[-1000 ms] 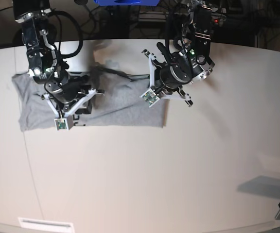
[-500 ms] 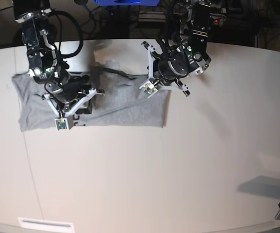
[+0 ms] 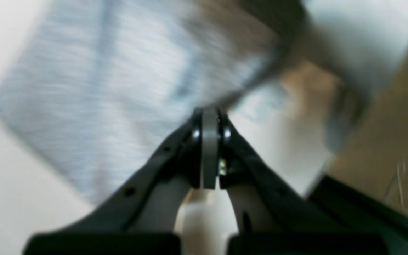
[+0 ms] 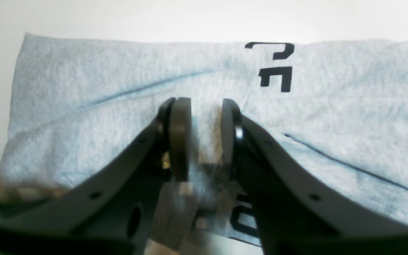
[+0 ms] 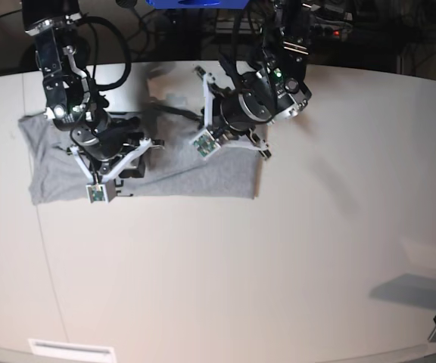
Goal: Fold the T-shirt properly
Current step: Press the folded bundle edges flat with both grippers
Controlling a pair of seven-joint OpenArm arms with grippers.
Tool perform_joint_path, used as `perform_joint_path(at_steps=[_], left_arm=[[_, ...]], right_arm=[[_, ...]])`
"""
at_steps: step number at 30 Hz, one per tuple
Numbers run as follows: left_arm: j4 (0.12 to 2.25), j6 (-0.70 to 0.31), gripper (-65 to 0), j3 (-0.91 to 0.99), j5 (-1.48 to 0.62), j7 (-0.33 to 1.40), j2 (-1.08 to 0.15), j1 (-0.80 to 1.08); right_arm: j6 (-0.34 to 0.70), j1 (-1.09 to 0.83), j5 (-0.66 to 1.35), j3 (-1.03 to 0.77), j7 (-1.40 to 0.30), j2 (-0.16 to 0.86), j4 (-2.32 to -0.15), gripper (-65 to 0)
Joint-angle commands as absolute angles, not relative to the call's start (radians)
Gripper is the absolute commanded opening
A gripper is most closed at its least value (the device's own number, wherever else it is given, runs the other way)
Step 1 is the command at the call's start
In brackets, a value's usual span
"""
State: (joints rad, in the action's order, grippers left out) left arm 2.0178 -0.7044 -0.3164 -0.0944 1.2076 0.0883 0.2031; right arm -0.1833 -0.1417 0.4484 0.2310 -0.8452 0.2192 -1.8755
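My left gripper (image 3: pixel 209 117) is pressed together, seemingly empty. My right gripper (image 4: pixel 205 117), slightly spread, hovers over the T-shirt (image 5: pixel 203 170).

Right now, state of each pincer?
Left pincer: closed; whether it pinches the T-shirt cannot be told.
Right pincer: part open over the T-shirt, no fabric between its fingers.

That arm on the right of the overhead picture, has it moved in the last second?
Yes. The left gripper has swung leftward over the T-shirt, away from its right edge; jaws shut.
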Motion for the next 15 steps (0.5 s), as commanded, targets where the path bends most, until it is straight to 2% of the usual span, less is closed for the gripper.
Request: perform_joint_path(at_steps=[1, 7, 15], left_arm=[[2.04, -0.698, -65.0, -0.294, -0.104, 1.191, 0.096, 0.185], [2.032, -0.698, -65.0, -0.171, -0.099, 1.198, 0.085, 0.128], [2.005, -0.698, -65.0, -0.159, -0.099, 1.193, 0.03, 0.16]], right_arm=[[-0.179, -0.131, 0.452, 0.225, -0.829, 0.226, -1.893, -50.6], [-0.179, -0.142, 0.452, 0.225, -0.825, 0.228, -1.893, -50.6], [-0.179, -0.143, 0.452, 0.225, -0.825, 0.222, -1.893, -50.6]])
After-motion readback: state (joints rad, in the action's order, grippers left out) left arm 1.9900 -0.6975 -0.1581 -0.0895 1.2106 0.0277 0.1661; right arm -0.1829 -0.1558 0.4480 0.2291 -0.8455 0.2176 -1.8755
